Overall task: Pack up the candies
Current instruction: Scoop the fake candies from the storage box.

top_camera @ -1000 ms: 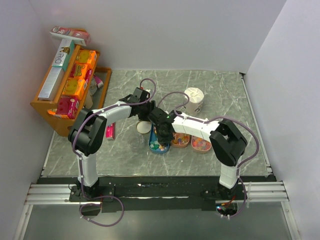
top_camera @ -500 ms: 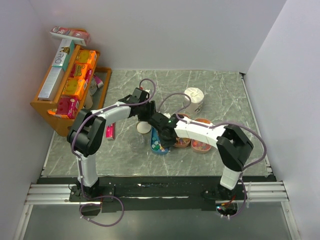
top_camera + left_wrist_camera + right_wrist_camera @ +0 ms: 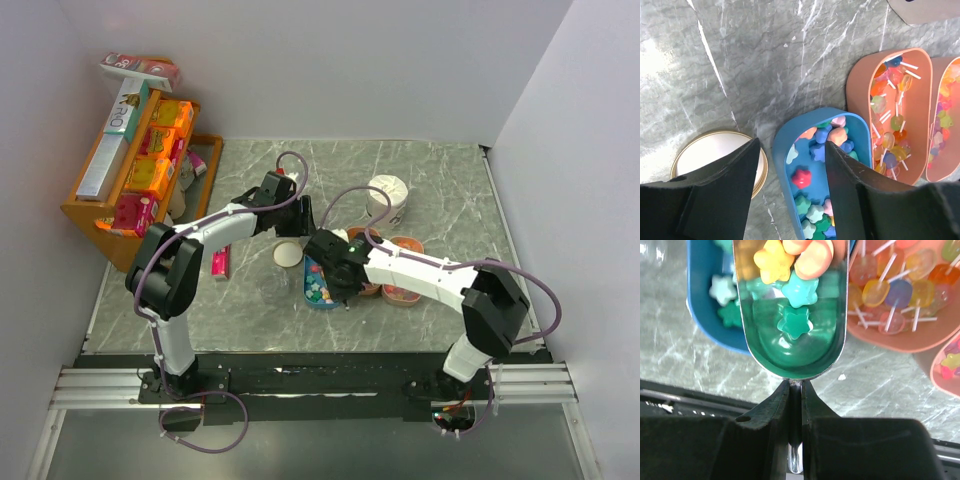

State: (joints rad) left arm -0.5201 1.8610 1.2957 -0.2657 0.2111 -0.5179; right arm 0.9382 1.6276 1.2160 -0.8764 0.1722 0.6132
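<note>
The candies [image 3: 822, 150] are small star-shaped sweets in mixed colours, lying in a blue tray [image 3: 316, 288]. My right gripper [image 3: 796, 385] is shut on the thin handle of a green metal scoop [image 3: 792, 340]. The scoop holds several candies [image 3: 790, 270] above the blue tray's near end [image 3: 707, 300]. In the top view the right gripper [image 3: 332, 272] sits over that tray. My left gripper [image 3: 792, 145] is open and empty, above the tray's far end. It shows in the top view [image 3: 290, 215] just behind a white lid [image 3: 288, 254].
Two orange trays [image 3: 403, 287] of lollipops and sweets lie right of the blue tray. A clear cup [image 3: 271, 285] stands left of it. A paper cup [image 3: 388, 198] stands behind. A pink packet [image 3: 221, 262] and a wooden rack [image 3: 90, 215] with orange boxes are at the left.
My right gripper has moved nearer and slightly right along the blue tray with the scoop, and its elbow has swung right. My left gripper has risen a little.
</note>
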